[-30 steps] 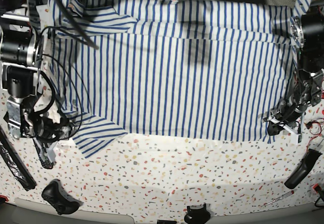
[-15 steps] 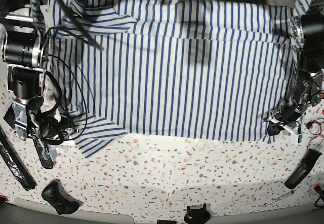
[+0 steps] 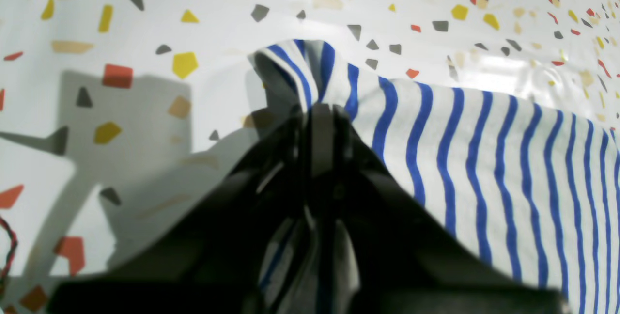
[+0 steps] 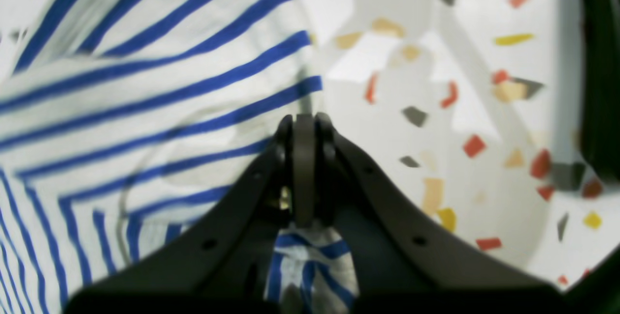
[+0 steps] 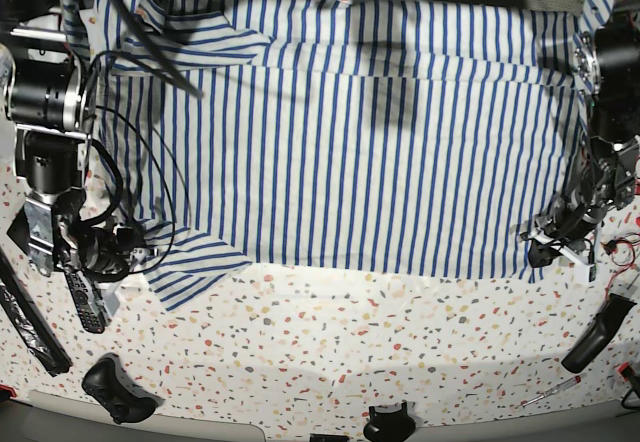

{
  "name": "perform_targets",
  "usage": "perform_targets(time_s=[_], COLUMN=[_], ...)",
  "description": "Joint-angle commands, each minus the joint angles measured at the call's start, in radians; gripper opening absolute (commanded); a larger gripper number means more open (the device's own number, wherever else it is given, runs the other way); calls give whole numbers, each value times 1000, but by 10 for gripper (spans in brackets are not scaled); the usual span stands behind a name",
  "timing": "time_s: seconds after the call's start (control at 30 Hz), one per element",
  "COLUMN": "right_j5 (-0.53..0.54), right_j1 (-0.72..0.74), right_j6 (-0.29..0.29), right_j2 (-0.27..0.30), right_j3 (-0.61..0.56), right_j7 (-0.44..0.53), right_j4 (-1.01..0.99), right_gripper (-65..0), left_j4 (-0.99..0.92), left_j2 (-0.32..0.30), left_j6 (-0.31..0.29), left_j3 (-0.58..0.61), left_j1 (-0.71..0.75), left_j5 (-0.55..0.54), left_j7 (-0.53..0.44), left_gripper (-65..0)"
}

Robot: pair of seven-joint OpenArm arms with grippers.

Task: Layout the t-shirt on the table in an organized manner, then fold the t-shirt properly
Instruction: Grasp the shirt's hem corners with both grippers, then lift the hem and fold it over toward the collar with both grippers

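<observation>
Speckled terrazzo table [image 5: 330, 352] lies bare along its near edge; beyond that the shirt [image 5: 340, 132] is spread flat, long axis across the table, stripes running near to far. At the shirt's near corners, the left gripper [image 3: 319, 110] is clamped on a pinch of hem, and the right gripper [image 4: 304, 125] is closed on sleeve cloth. The shirt's far edge reaches the table's back.

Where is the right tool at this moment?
In the base view the right tool is at the left side, shut on the sleeve edge of the t-shirt, low over the table.
</observation>
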Motion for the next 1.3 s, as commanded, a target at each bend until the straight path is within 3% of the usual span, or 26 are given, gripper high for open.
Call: perform_targets(time_s=[0.0, 0.03, 0.27, 0.5, 0.63, 0.77, 1.1, 1.27], right_j5=[17, 35, 158, 170, 177, 272, 311, 423], right_j1=[35, 34, -18, -220, -339, -443, -664, -776], right_j6=[56, 83, 83, 83, 83, 83, 83, 83], right_j2=[21, 27, 100, 141, 146, 145, 143, 143], right_j3=[2, 2, 3, 3, 15, 93, 352, 439], right_j7=[7, 7, -15, 32, 32, 31, 20, -26], right_j4=[34, 48, 131, 387, 542, 652, 866, 966], right_gripper=[-650, -650, -650, -650, -650, -650, -650, -650], left_j4=[29, 46, 290, 544, 667, 783, 1014, 1088], left_j2=[-14, -14, -14, -14, 3, 11, 14, 14], left_j6=[-21, -26, -24, -21, 13, 13, 13, 13], left_j3=[-2, -2, -2, -11, -80, -158, -257, -296], left_j1=[-25, -21, 76, 246, 318, 393, 605, 675], left_j5=[-26, -39, -52, -85, -86, -149, -149, -151], left_j7=[-11, 0, 79, 101, 159, 212, 229, 272], left_gripper=[-650, -650, -650, -650, -650, -650, -650, -650])
